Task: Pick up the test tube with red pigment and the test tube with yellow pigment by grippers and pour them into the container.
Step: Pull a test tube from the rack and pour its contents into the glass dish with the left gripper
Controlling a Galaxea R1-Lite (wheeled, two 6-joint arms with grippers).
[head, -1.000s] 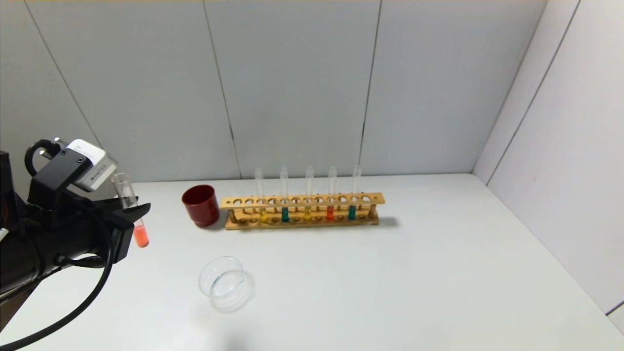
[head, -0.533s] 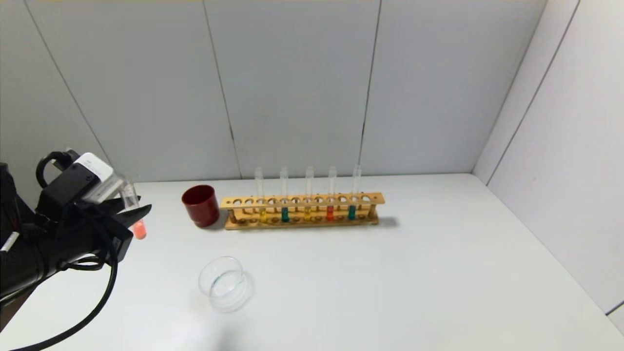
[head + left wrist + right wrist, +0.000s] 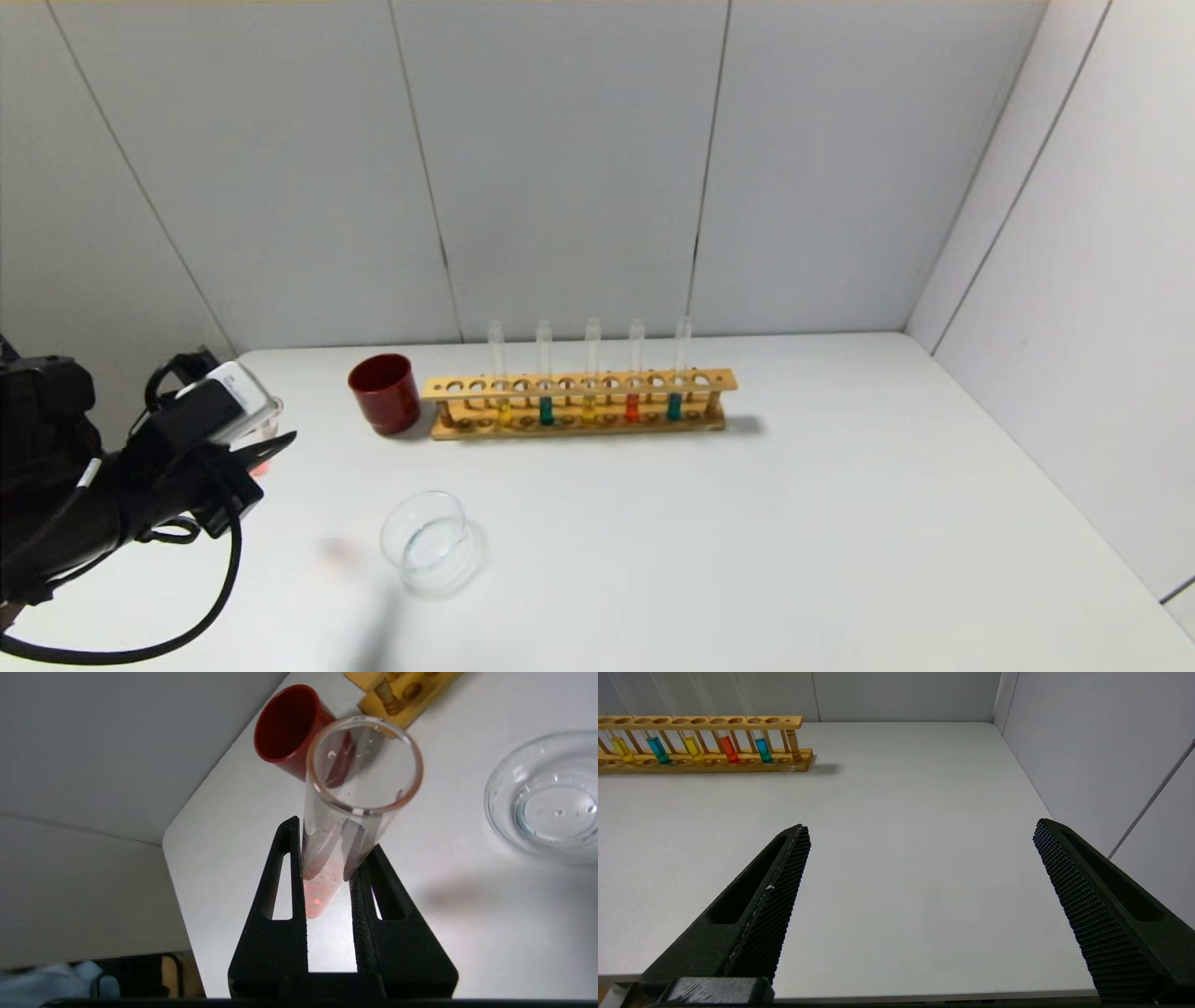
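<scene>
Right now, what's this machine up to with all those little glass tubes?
The robot's left gripper has its fingers shut on the test tube with red pigment, holding it above the table's left side, apart from the container, a clear glass dish with no colour in it yet. The test tube with yellow pigment stands in the wooden rack beside a dark red cup. The right gripper hangs open over the table, holding nothing.

The white table (image 3: 840, 523) carries a red cup (image 3: 385, 393), wooden rack (image 3: 579, 403) and glass container (image 3: 429, 542).
</scene>
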